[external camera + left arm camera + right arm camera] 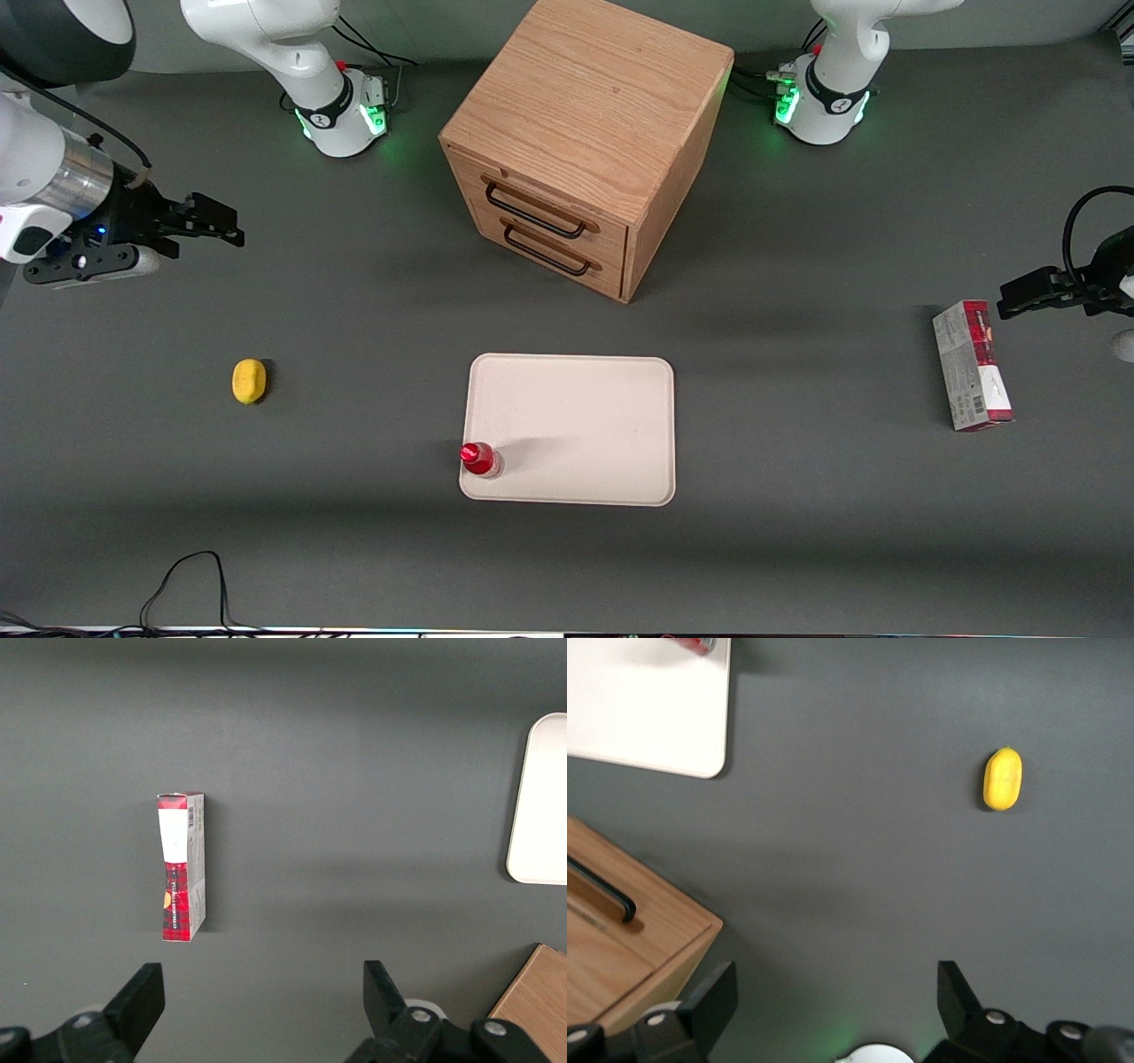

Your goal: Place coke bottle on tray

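Cream-white tray [585,416], front view: lay flat on the grey table in front of the wooden drawer box [589,151]. The coke bottle [479,458] stood upright on the tray's corner nearest the front camera toward the working arm's end, inside the rim, so the placement looked done. The gripper [190,232] hung well apart from it at the working arm's end of the table, above bare surface, fingers spread and holding nothing; that suited a release with the arm clear of the bottle. A lemon [249,381] sat between gripper and tray, nearer the camera than the gripper. A red-and-white carton [972,365] lay toward the parked arm's end.

Left wrist view: carton [182,865] on its side; one tray end [540,806] at the edge.

Right wrist view: gripper [833,1010] fingers parted wide with only table between them; lemon [1003,778], tray corner [656,709] bearing a sliver of the red bottle [698,643], drawer box [620,948] nearby.
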Available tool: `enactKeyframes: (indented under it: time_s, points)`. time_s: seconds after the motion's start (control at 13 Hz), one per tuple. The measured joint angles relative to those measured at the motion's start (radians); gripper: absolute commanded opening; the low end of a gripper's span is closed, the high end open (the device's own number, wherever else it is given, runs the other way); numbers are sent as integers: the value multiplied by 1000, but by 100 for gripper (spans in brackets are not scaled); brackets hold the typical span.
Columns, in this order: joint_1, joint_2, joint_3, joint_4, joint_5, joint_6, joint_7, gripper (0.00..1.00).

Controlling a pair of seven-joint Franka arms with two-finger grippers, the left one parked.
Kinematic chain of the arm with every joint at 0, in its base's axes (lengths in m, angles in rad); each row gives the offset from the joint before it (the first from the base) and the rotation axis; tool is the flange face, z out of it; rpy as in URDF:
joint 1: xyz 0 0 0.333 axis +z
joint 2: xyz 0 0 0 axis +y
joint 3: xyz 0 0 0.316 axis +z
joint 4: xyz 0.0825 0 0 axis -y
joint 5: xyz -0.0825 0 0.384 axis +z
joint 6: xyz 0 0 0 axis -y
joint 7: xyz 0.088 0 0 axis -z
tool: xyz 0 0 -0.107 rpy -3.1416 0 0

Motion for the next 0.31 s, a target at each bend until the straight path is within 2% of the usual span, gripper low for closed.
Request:
enactKeyframes:
  time_s: [0.31]
  points:
    - [11, 3, -1, 23, 1, -15, -18, 100]
